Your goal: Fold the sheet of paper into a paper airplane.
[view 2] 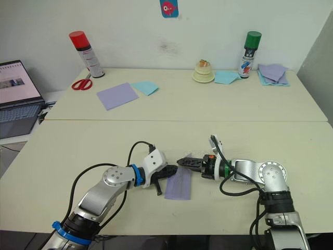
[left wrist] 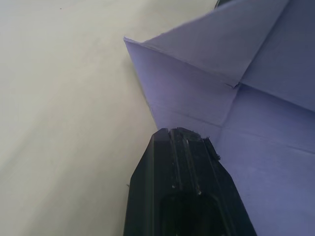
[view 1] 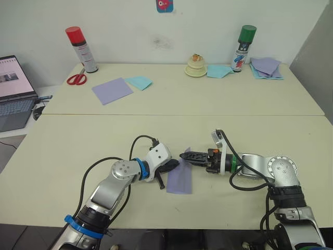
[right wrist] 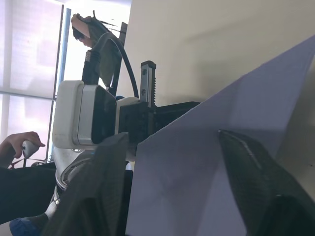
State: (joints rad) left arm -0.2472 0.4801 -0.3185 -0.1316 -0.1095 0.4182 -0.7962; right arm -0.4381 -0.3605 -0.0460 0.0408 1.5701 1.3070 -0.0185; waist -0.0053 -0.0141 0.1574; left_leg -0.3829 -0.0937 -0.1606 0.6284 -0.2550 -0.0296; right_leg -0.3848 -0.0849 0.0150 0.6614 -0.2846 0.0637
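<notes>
- A lavender sheet of paper (view 1: 179,177) is lying near the front edge of the cream table (view 1: 218,99), between the two robot arms, with one corner folded up into a pointed flap at its far end.
- The left gripper (view 1: 167,167) is reaching in from the left side, one black finger (left wrist: 189,189) pressing flat on the paper just beside the raised fold; its fingers are closed together.
- The right gripper (view 1: 186,155) is coming in from the right, its fingers (right wrist: 256,172) spread wide in the wrist view with the lifted flap standing between them; whether they are touching the flap is not clear.
- The two grippers are meeting nearly tip to tip over the sheet's far end.
- A smooth lavender square (view 1: 112,90) and a light blue sheet (view 1: 138,82) are lying well apart from the work, on the far left of the table.
- Red-handled scissors (view 1: 77,78) and a red-capped spray can (view 1: 81,49) are sitting at the far left corner.
- A green-capped spray can (view 1: 243,48), a small cream dish (view 1: 196,66) and a stack of purple and blue sheets (view 1: 266,67) are lining the far right.
- An open laptop (view 1: 14,94) is standing off the table's left side.
</notes>
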